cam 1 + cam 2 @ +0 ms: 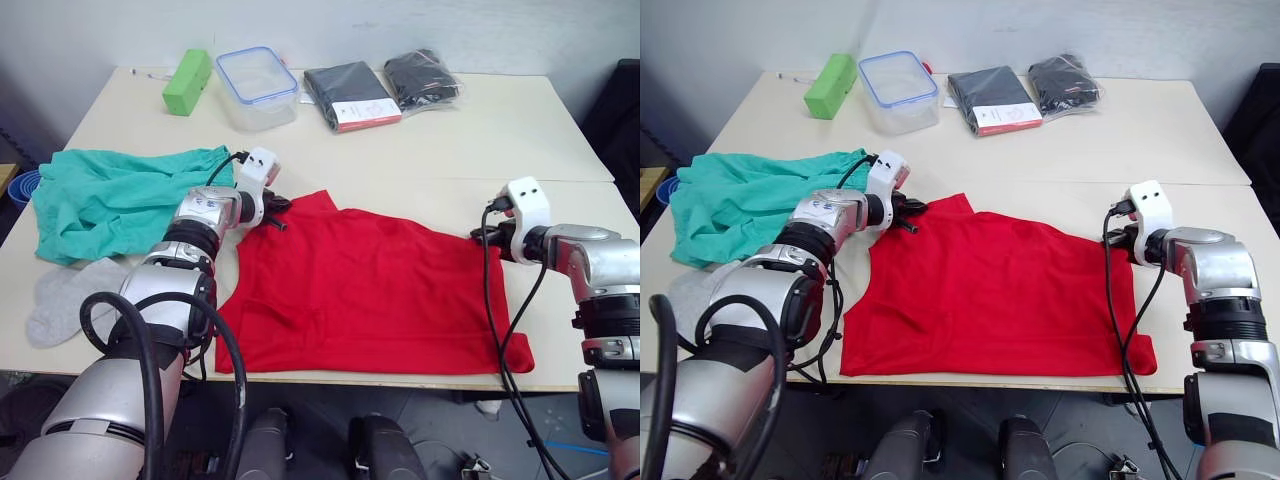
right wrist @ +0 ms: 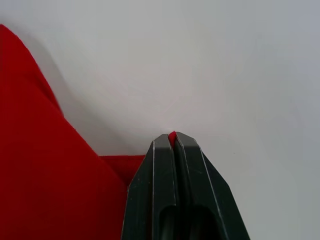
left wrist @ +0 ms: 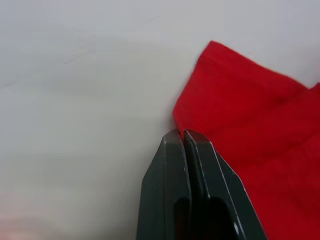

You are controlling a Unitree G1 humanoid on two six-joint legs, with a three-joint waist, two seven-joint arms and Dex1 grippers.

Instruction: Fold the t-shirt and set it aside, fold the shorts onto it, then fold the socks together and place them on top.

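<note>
Right wrist shows right hand [image 2: 174,136] pinching t-shirt [image 1: 380,290] edge.

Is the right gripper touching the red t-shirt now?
Touching. In the right wrist view, the right gripper is shut on the t-shirt, and a sliver of red cloth shows pinched between its fingertips.

A pale table [image 1: 520,130] is seen, on which the red t-shirt [image 1: 370,295], the teal shorts [image 1: 110,195], the grey socks [image 1: 65,295], a green block [image 1: 187,82], a clear lidded container [image 1: 258,87] and two black packaged garments [image 1: 385,88] are laid
</note>
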